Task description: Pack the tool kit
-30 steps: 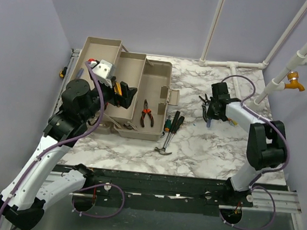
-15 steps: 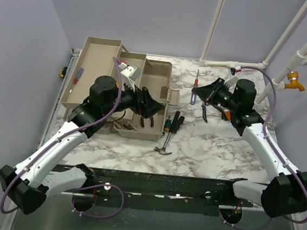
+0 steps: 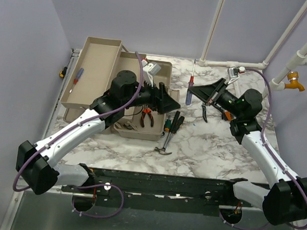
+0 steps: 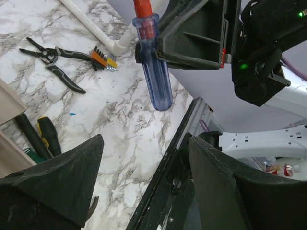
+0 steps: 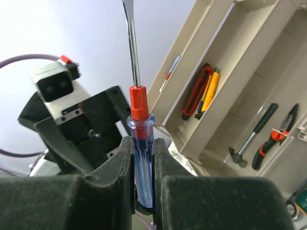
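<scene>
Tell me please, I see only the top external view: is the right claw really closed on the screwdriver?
Observer: Yes. The right wrist view shows the right claw shut on the blue handle of the screwdriver.
Operator: Does the left claw grip it too?
Observer: No. In the left wrist view the left claw is open, not touching the handle.
Operator: What lies in the covered tray?
Observer: A red tool and a yellow tool, side by side in that tray.
</scene>
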